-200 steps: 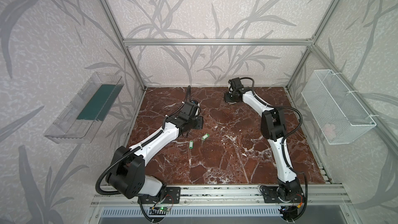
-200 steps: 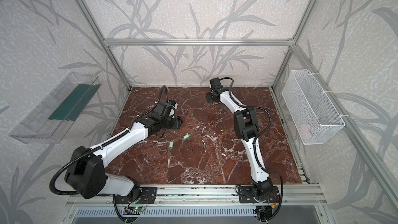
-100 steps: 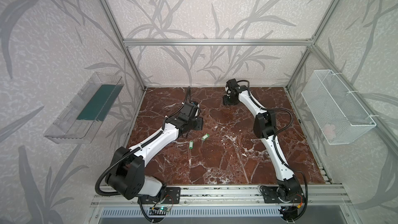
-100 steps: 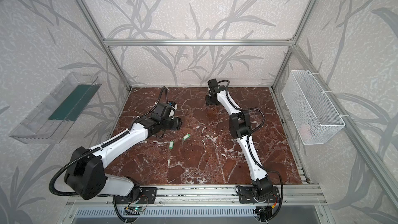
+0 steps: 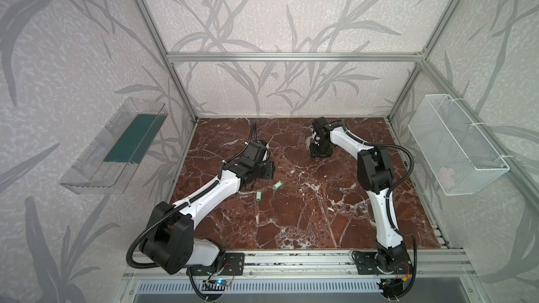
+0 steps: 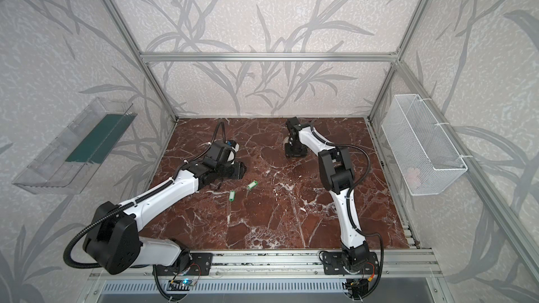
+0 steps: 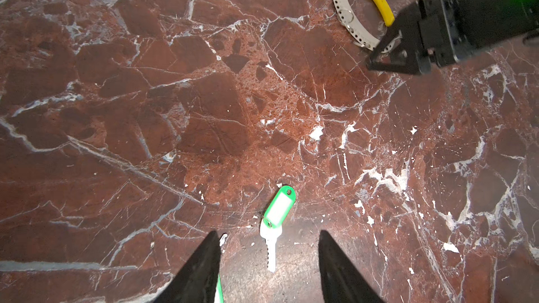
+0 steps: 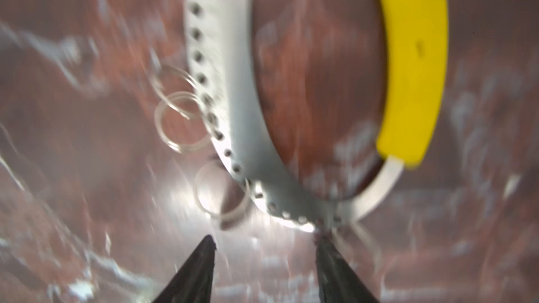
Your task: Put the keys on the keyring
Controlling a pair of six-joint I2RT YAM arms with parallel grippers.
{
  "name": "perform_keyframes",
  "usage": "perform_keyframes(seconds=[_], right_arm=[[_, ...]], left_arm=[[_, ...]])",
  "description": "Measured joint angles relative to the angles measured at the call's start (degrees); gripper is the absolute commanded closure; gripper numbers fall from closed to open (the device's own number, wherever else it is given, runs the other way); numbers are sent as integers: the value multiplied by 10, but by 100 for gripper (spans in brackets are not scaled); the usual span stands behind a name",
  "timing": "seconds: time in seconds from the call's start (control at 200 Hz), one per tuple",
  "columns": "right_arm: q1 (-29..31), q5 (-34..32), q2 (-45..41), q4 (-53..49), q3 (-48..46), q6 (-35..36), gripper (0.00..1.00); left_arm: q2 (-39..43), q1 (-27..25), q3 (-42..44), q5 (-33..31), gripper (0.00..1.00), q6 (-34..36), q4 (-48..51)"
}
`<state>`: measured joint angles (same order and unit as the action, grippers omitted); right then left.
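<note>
Two keys with green tags lie on the marble floor in both top views, one [image 5: 278, 184] nearer my left gripper [image 5: 270, 174], the other [image 5: 258, 195] a little nearer the front. In the left wrist view the first key [image 7: 278, 208] lies flat between my open left gripper's [image 7: 268, 233] fingers, untouched; a sliver of the second tag [image 7: 219, 288] shows behind one finger. The keyring [image 8: 233, 112], grey and perforated with a yellow sleeve [image 8: 414, 68], lies flat at the back. My right gripper [image 8: 264, 239] is open low over its rim, one fingertip [image 8: 320, 243] at the band's edge.
Small wire split rings [image 8: 180, 123] hang from the keyring's holes. A white wire basket [image 5: 455, 147] hangs on the right wall and a clear tray [image 5: 116, 144] on the left wall. Aluminium frame posts stand at the floor's back corners.
My right gripper has come down from the back of the floor onto the keyring's rim, with its elbow swinging left and back. My left arm has barely moved.
</note>
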<state>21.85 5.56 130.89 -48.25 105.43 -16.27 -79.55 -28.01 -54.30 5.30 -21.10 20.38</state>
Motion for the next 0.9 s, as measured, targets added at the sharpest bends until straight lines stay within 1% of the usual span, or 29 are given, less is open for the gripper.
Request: perform_keyframes(seconds=[0.085, 0.205, 0.33, 0.4, 0.475, 0.58, 0.77, 0.9], right_arm=[[7, 3, -66, 36, -107, -9, 47], [21, 4, -141, 62, -214, -10, 47], [32, -11, -215, 92, -289, -10, 48], [33, -29, -249, 105, -302, -9, 49], [26, -47, -268, 125, -295, -8, 51], [16, -66, -254, 139, -248, -4, 51], [9, -63, -144, 154, -90, 19, 52], [10, -53, -62, 149, -3, 32, 51]], left_arm=[[5, -1, 4, 5, 44, -2, -2], [14, -7, 10, 9, 44, -5, -6], [18, -16, 14, 10, 44, -6, -7], [21, -21, 17, 11, 44, -7, -11], [24, -25, 19, 13, 45, -8, -14], [28, -28, 19, 15, 44, -7, -18], [32, -29, 19, 20, 44, 1, -23], [32, -29, 19, 23, 44, 12, -24]])
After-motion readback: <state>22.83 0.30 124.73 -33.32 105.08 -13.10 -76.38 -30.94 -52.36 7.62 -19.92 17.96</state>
